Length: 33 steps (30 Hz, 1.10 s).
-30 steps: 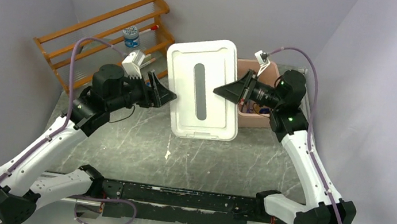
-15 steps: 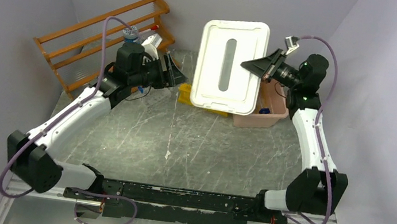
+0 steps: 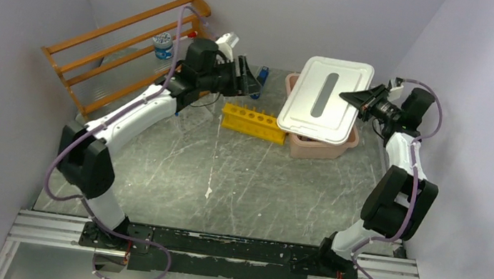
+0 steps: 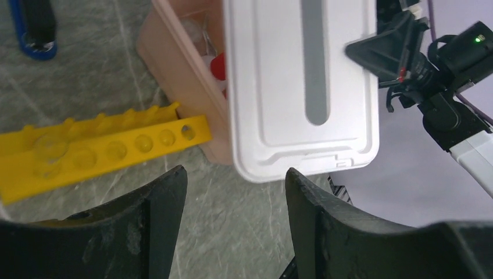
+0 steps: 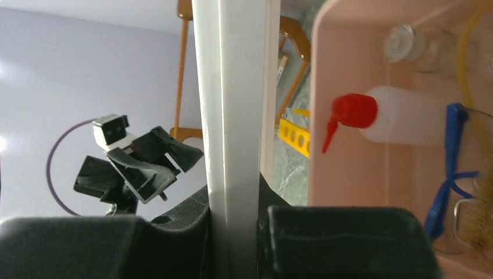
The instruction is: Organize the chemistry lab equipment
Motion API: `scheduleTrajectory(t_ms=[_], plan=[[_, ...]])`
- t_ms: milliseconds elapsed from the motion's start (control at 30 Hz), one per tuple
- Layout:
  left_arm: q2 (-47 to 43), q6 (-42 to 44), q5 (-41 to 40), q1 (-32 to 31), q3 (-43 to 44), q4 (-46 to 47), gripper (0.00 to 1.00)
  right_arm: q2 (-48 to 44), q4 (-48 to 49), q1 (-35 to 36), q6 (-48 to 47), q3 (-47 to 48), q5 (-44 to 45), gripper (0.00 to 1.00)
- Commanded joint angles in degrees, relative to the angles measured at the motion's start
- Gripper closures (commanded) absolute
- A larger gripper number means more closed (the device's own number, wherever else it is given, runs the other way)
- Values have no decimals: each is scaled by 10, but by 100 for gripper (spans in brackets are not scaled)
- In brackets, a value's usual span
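Top external view: on the grey table (image 3: pixel 224 180), a wooden rack (image 3: pixel 97 48) stands at the far left corner. The white lid (image 3: pixel 325 99) sits over the pink bin (image 3: pixel 322 148) at far right, covering most of it; whether lid and bin touch cannot be told. The right gripper (image 3: pixel 346 95) is clamped on the lid's right edge, and the right wrist view shows that edge pinched between both fingers. The yellow tube rack (image 3: pixel 253 122) lies just left of the bin. The left gripper (image 3: pixel 245 85) hangs behind the tube rack, jaws spread and holding nothing. Inside the bin, the right wrist view shows the red-capped squeeze bottle (image 5: pixel 401 122) on its side, blue-framed goggles (image 5: pixel 450 168) and yellowish tubing (image 5: pixel 471 52).
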Motion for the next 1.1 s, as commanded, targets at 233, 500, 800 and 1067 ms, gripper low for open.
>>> scheduleTrajectory(t_ms=[233,500,800,1067], plan=[[190,38,2,-76,147,20,33,56,-259,-9,-221,54,54,91],[256,51,9,-89,185,29,27,59,-278,-10,-274,56,130,54],[274,61,8,-93,192,12,32,9,-239,-10,-268,39,269,36],[275,66,32,-93,184,7,29,-17,-251,12,-295,43,370,30]])
